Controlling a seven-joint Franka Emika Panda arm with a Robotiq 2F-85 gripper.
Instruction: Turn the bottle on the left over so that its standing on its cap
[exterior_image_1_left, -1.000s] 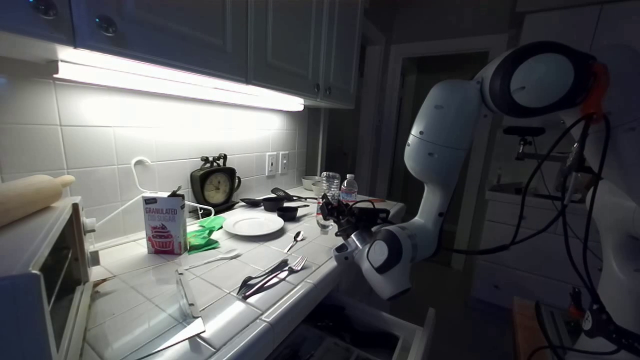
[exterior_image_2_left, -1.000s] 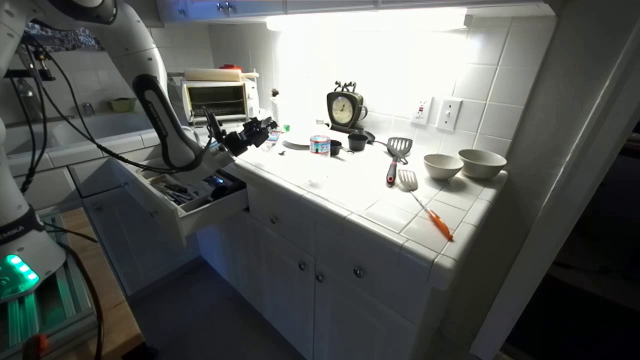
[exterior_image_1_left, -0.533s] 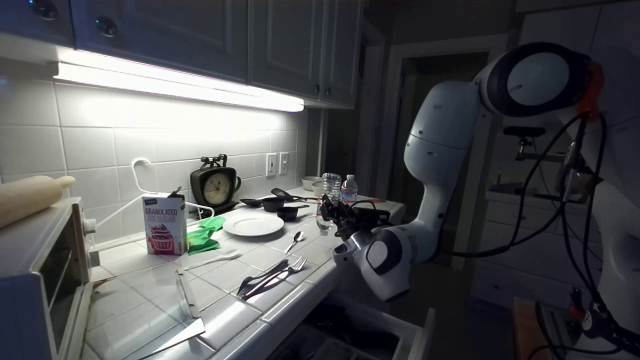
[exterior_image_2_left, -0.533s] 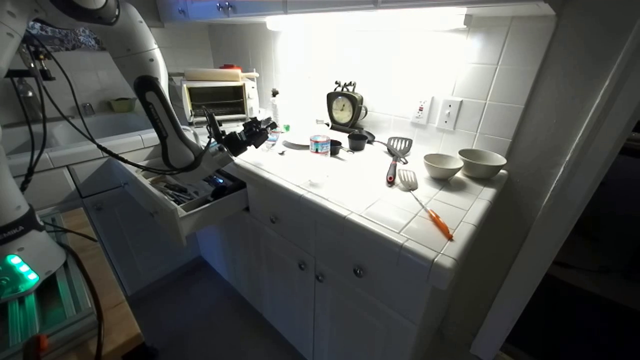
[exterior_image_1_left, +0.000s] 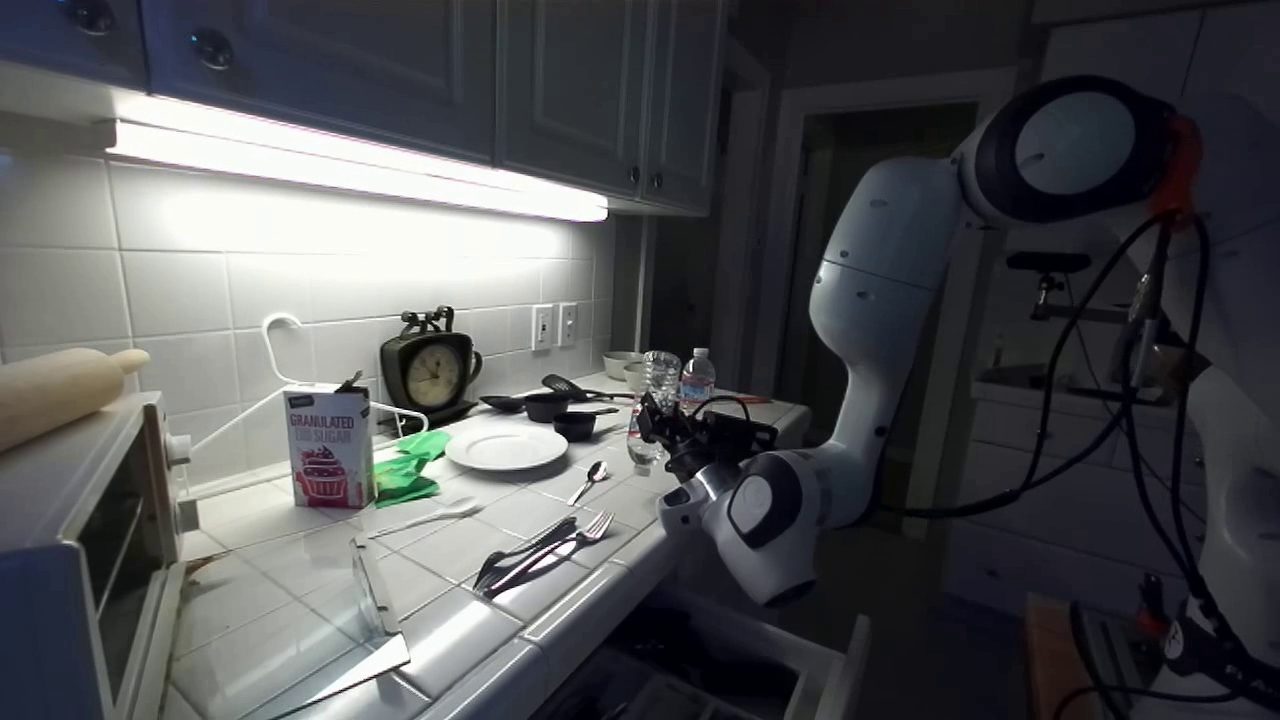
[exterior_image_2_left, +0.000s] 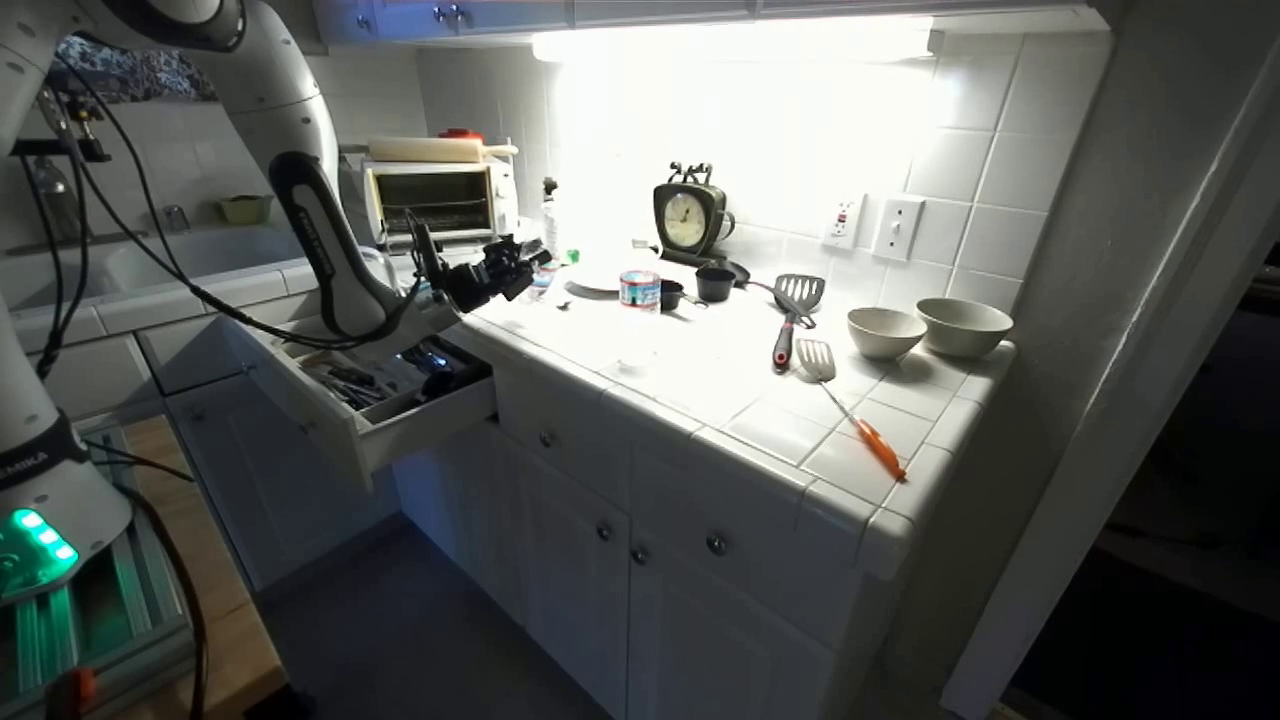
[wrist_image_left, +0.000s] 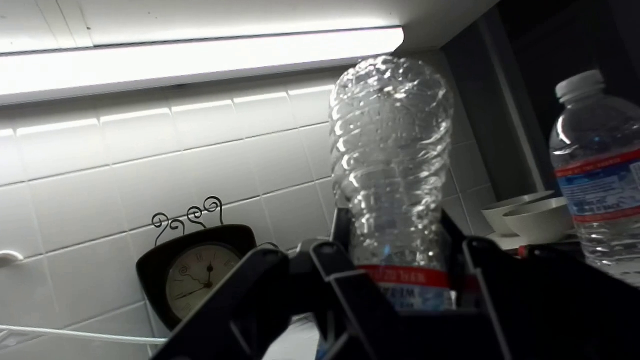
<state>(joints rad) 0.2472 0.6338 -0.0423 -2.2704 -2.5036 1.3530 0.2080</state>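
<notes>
Pinching left bottle (wrist_image_left: 392, 145) from both sides, gripper (wrist_image_left: 395, 235) closed to its width; base up, long axis leaning slightly, cap indistinct. Likely next: straighten, lower, release.

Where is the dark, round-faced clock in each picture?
In an exterior view, clock: left of centre, about mid-height.
In an exterior view, clock: just right of centre, upper half.
In the wrist view, clock: lower left, looking tilted.
Shared landmark: the bright light strip, above it every time.

Exterior views share the counter (exterior_image_1_left: 510, 503) from opposite ends — wrist view looks up.
</notes>
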